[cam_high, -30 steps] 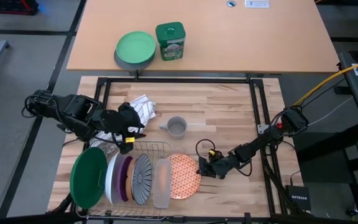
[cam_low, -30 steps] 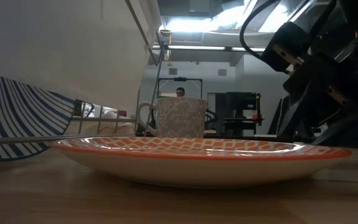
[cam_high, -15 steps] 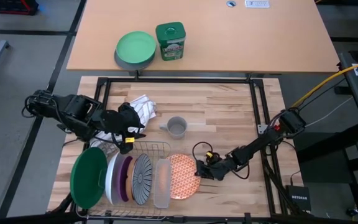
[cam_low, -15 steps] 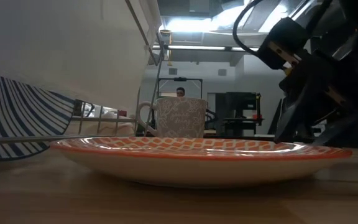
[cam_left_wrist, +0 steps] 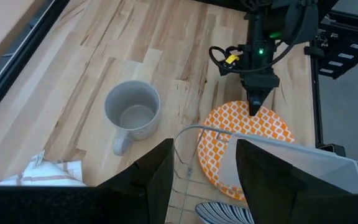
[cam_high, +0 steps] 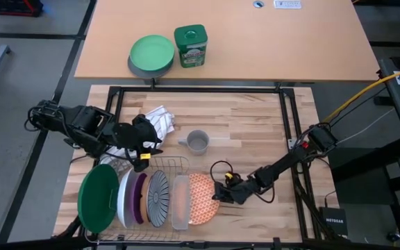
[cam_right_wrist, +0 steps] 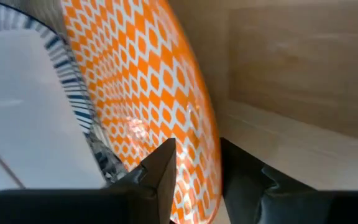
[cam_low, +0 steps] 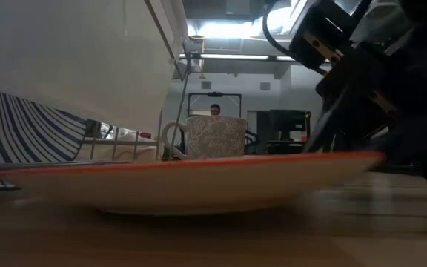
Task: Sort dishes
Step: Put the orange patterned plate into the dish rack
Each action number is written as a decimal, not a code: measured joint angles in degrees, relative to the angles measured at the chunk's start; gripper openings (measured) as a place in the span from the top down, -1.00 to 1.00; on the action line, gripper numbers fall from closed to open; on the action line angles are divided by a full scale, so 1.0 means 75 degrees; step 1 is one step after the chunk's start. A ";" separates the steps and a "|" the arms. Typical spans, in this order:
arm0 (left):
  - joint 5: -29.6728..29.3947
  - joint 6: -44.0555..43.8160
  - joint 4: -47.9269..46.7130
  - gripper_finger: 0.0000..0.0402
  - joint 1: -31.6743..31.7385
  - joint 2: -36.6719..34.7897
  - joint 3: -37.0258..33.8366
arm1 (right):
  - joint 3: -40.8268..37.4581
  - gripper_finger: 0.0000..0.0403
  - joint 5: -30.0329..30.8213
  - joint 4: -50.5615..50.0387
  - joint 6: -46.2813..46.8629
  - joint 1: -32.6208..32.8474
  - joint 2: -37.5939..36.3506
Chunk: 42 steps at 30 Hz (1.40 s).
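Observation:
The orange patterned plate (cam_high: 200, 198) lies tilted on the table just right of the dish rack (cam_high: 176, 165), its right rim raised. My right gripper (cam_high: 218, 194) is shut on that rim. The rack holds a dark green plate (cam_high: 97, 198), a white plate (cam_high: 125, 198), a purple plate (cam_high: 141, 198) and a striped plate (cam_high: 158, 200) on edge, with a clear container (cam_high: 180, 203) beside them. My left gripper (cam_high: 146, 147) hangs open above the rack's far left corner, touching nothing. My right gripper pinches the orange plate's right rim (cam_right_wrist: 210, 158), one finger (cam_right_wrist: 160, 171) on the patterned face and the other underneath. The fingers come slanting down from the table's right side. The held rim (cam_low: 362, 157) is lifted off the wood and the plate's left part stays low beside the rack.
A grey mug (cam_high: 198, 142) stands on the table beyond the orange plate. A striped cloth (cam_high: 160, 118) lies by the rack's far corner. On the far table sit a light green plate (cam_high: 151, 54) on a bowl and a green tin (cam_high: 189, 46).
My right gripper has moved toward the table's left edge, carrying the orange plate's rim with it. The plate has slid toward the rack and tipped. Its right rim has risen off the table while its left side stays down.

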 joint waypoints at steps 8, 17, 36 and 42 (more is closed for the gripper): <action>0.0000 0.0003 0.0000 0.19 0.0000 0.0000 -0.0001 | 0.0016 0.87 0.0326 0.0172 -0.0070 -0.0009 -0.0025; 0.0000 0.0012 0.0000 0.19 0.0000 0.0000 0.0001 | 0.0032 0.90 0.0012 0.0167 -0.0198 -0.0009 -0.0038; 0.0000 0.0067 0.0003 0.19 -0.0003 0.0000 0.0001 | 0.0035 0.94 -0.0844 0.0134 -0.0187 0.0022 -0.0114; 0.0000 0.0067 0.0001 0.19 -0.0002 0.0000 0.0001 | 0.0031 0.94 -0.1052 0.0017 -0.0160 0.0211 -0.0230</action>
